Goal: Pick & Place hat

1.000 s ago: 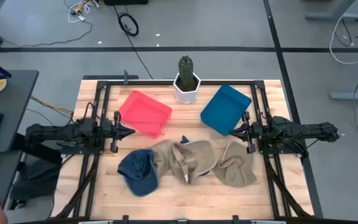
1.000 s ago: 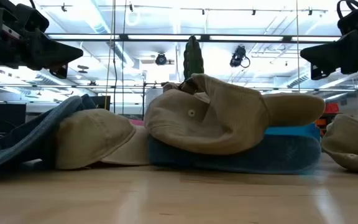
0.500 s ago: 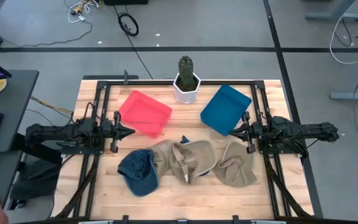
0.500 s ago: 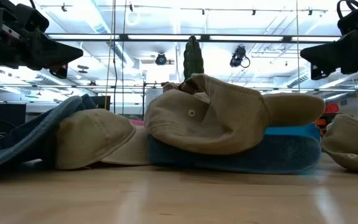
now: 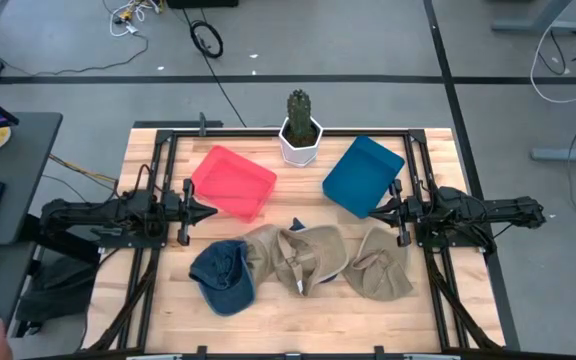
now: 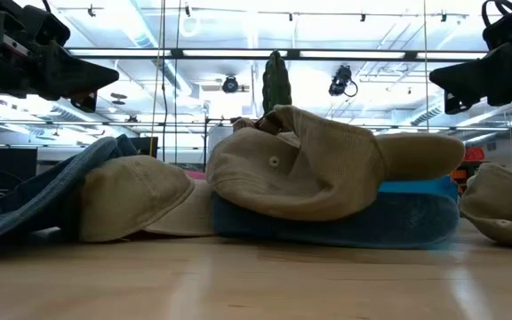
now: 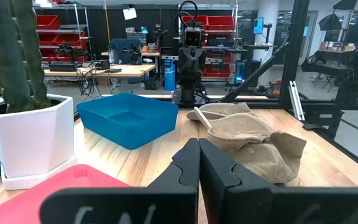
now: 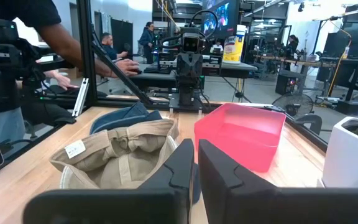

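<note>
Both closed grippers, left (image 5: 211, 210) and right (image 5: 372, 211), are hovering just behind the hats (image 5: 298, 262), holding nothing.

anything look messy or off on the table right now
The caps are in a jumble: a tan cap lies on top of a blue one, overlapping its tan neighbour, with a denim cap alongside. Another tan cap lies crumpled. The red bin and blue bin sit askew. Nothing looks damaged.

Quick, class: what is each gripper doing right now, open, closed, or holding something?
Left gripper: closed, holding nothing, above the table beside the red bin.
Right gripper: closed, holding nothing, beside the blue bin.
</note>
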Controlling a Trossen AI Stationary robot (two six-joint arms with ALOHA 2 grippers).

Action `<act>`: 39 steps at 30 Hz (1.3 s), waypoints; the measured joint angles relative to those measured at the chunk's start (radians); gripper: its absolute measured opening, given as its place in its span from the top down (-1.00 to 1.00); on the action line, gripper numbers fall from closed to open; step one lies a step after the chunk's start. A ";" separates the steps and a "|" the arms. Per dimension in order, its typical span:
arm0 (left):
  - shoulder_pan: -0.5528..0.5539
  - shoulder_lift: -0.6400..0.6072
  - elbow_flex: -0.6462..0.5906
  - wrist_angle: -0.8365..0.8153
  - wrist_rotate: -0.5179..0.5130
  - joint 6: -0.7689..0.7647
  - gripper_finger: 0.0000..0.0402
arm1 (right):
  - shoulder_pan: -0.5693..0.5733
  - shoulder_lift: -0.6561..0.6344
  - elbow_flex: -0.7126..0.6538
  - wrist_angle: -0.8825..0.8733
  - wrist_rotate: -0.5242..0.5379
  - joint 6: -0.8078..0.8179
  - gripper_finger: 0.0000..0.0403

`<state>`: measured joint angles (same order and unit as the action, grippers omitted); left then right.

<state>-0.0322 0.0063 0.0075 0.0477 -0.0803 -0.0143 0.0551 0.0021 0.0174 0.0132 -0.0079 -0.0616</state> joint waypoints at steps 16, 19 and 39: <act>0.000 0.000 0.000 0.000 0.000 0.000 0.99 | 0.000 0.000 0.000 0.000 0.000 0.000 0.87; 0.000 0.000 0.000 -0.002 0.000 0.000 0.99 | 0.000 0.000 0.000 0.000 0.000 0.000 0.87; 0.000 0.002 0.000 -0.002 0.000 0.000 0.99 | 0.000 0.000 0.000 0.000 0.000 0.000 0.87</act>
<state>-0.0321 0.0086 0.0077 0.0452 -0.0799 -0.0143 0.0551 0.0025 0.0174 0.0132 -0.0078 -0.0616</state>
